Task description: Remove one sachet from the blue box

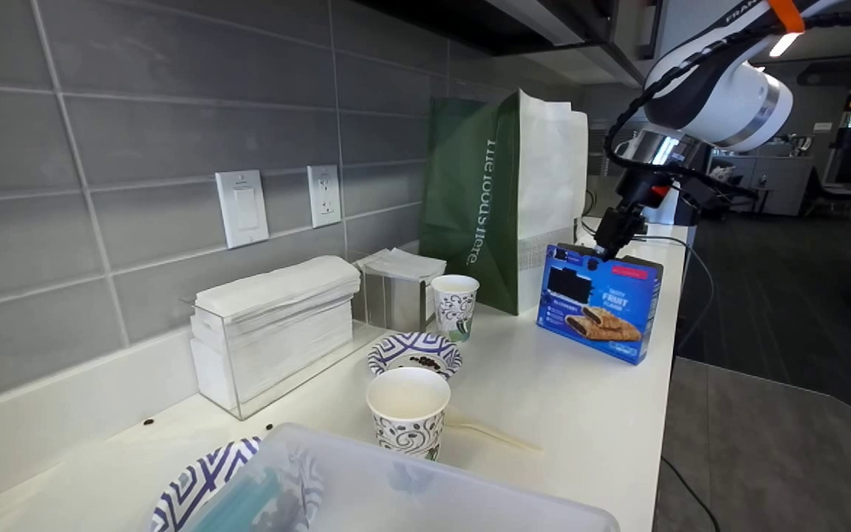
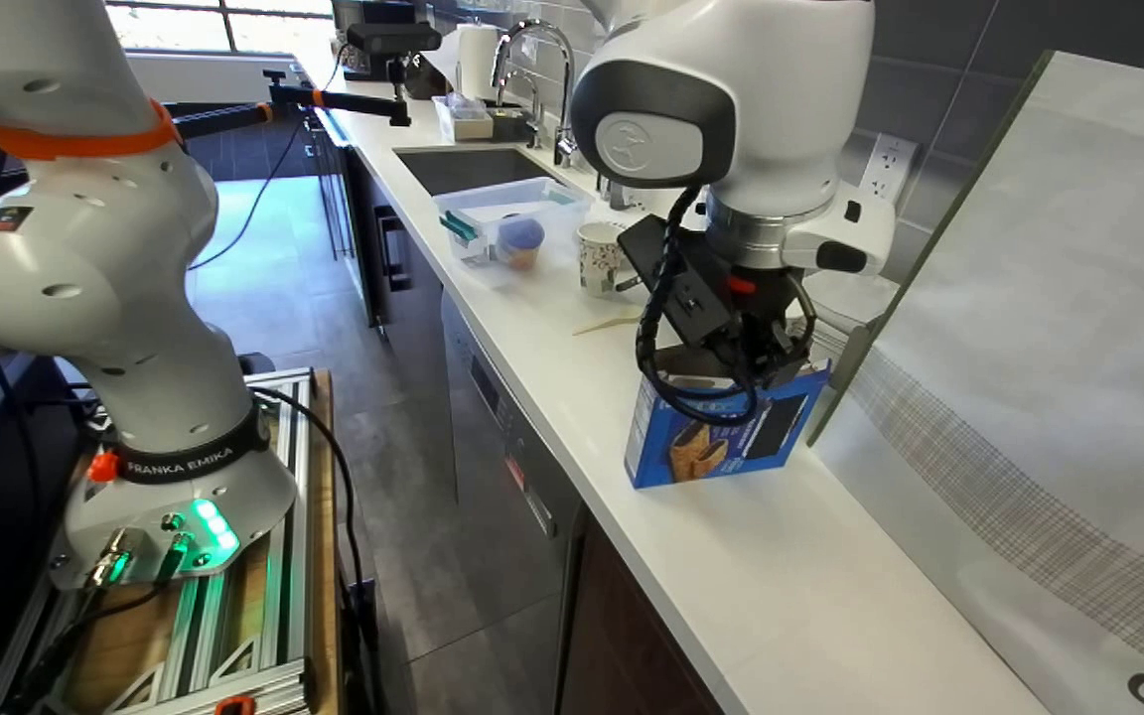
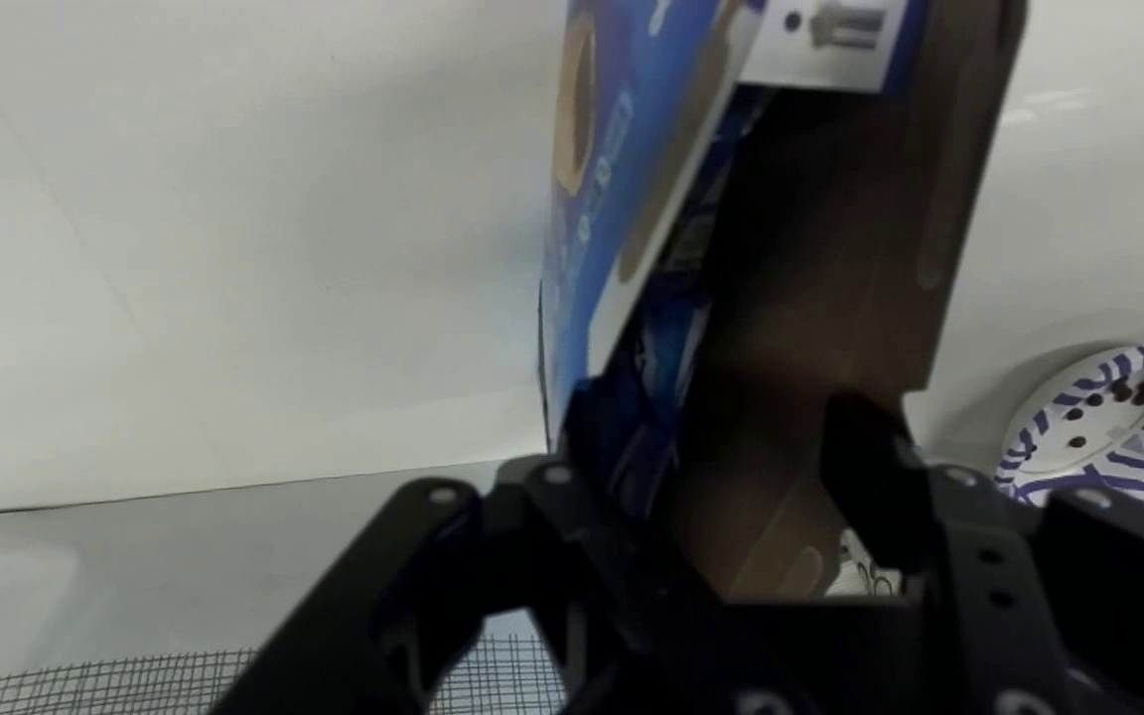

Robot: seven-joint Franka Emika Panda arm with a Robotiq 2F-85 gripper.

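Observation:
The blue box (image 1: 595, 307) stands upright on the white counter, its open top facing up. It also shows in an exterior view (image 2: 716, 452) and in the wrist view (image 3: 582, 258). Dark blue shiny sachets (image 3: 669, 343) show inside, against the box's printed front wall; single ones are hard to tell apart. My gripper (image 3: 721, 422) is open at the box's top, fingers pointing down. One finger is by the sachets and front wall, the other by the brown cardboard flap on the far side. Nothing is seen held. In both exterior views the gripper (image 1: 609, 244) (image 2: 766, 362) hides part of the opening.
A tall green paper bag (image 1: 470, 199) stands close beside the box. Patterned paper cups (image 1: 407, 414), a patterned bowl (image 1: 381, 362) with dark beans, napkin holders (image 1: 278, 347) and a clear plastic bin (image 1: 433, 480) stand along the counter. The counter's front edge is near the box.

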